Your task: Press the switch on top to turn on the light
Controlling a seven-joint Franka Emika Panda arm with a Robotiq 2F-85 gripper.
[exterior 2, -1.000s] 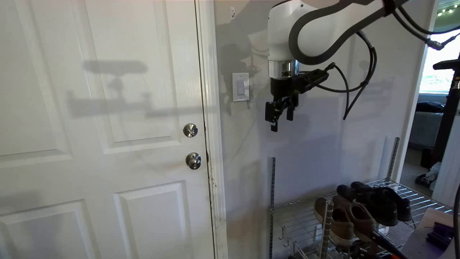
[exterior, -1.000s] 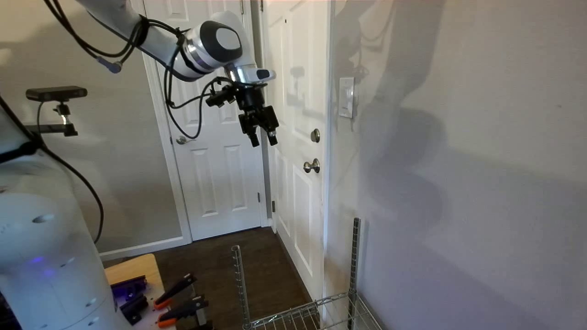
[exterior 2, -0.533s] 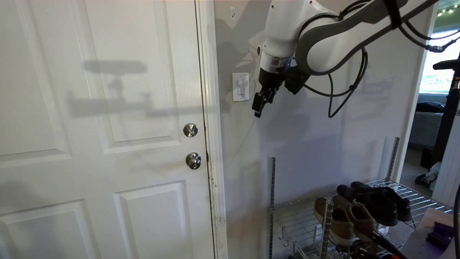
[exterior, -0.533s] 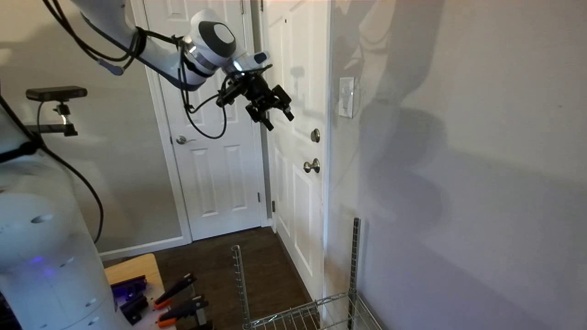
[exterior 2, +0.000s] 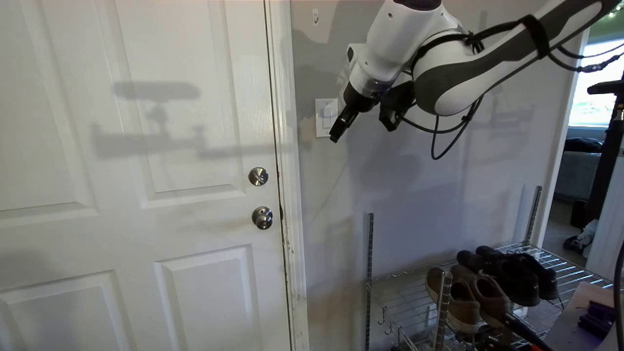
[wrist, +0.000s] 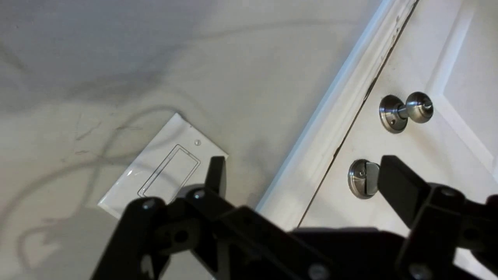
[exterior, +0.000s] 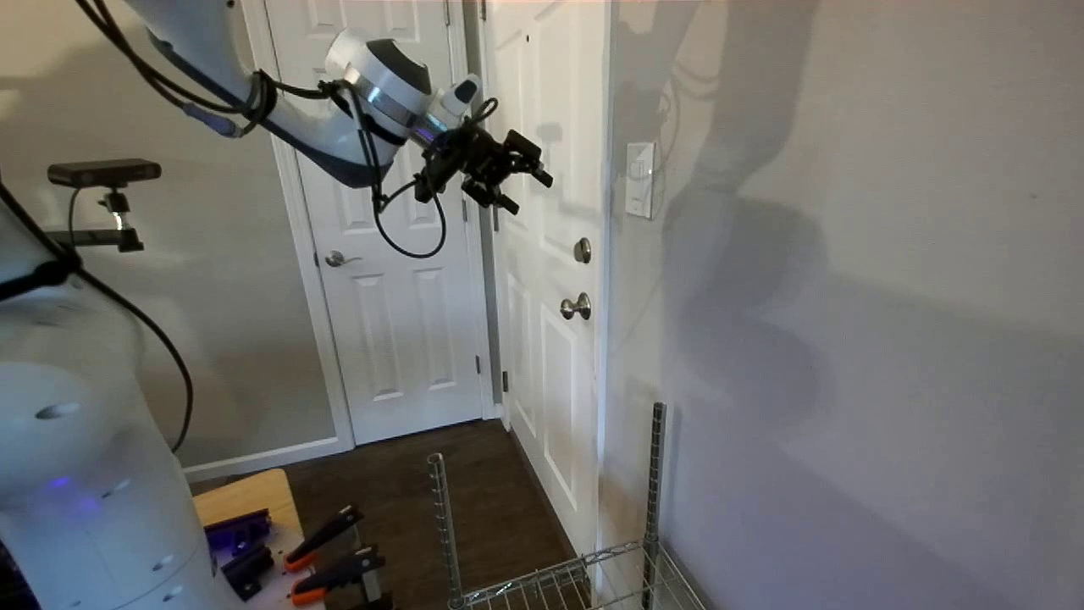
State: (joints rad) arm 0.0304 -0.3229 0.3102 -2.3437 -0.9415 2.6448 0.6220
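Gripper (exterior: 528,191) hangs wide-fingered, apart from the white switch plate (wrist: 167,167)

The gripper is tipped at a slant, pointing forward and downward in both exterior views. The wrist view shows its fingers spread far from each other, with nothing held between them.

Ahead of the fingertips is the wall (exterior: 889,212) bearing the switch plate, with a visible gap to it in an exterior view. From the wrist, the plate lies tilted on the outer side of one finger (wrist: 216,175), whose tip overlaps the plate's edge in line of sight; the gripper's linkage covers part of the long rocker (wrist: 169,171). In an exterior view the gripper's tip hides a lower corner of the plate (exterior 2: 322,114).

Just beside the other finger (wrist: 400,190), and partly covered by it in the wrist view, is the deadbolt (wrist: 362,179) of a panelled door (exterior 2: 146,234); the round knob (wrist: 418,107) sits farther out past that fingertip.

Behind the gripper comes the white arm (exterior: 373,85), black cables (exterior: 415,256) looped beneath it. Well below the gripper, a wire shelf (exterior 2: 399,292) bears brown shoes (exterior 2: 492,304) and black shoes (exterior 2: 516,282), and a small table (exterior: 250,491) has orange-and-black clamps (exterior: 339,572) at its edge.
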